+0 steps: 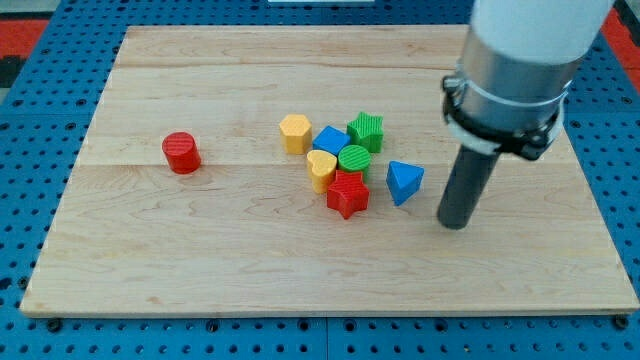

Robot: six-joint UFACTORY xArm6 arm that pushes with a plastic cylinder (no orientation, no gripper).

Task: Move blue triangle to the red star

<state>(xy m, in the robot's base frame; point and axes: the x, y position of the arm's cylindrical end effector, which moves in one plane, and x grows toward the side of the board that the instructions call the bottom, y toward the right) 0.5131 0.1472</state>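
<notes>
Blue triangle (404, 182) lies on the wooden board (200, 250), a little right of centre in the view. It sits just to the right of the red star (347, 194), with a narrow strip of bare wood between the two, so they look close but apart.

My tip (455, 224) stands on the board to the right of the blue triangle and slightly lower in the view. A small gap separates them; the tip is not touching the block. So the triangle lies between my tip on its right and the red star on its left. The arm has no jaws, only the dark rod under a pale cylinder that comes down from the view's top right, so nothing is held.

The red star is the lowest piece of a tight cluster. Touching it from above are a yellow heart (321, 167) on the left and a green cylinder (354, 158) on the right. Above those sit a blue cube (331, 140), a yellow hexagon (295, 132) at the cluster's left end, and a green star (366, 129) at its upper right. The blocks press close together; whether each pair truly touches I cannot tell.

A red cylinder (181, 152) stands alone, well apart, towards the view's left.
</notes>
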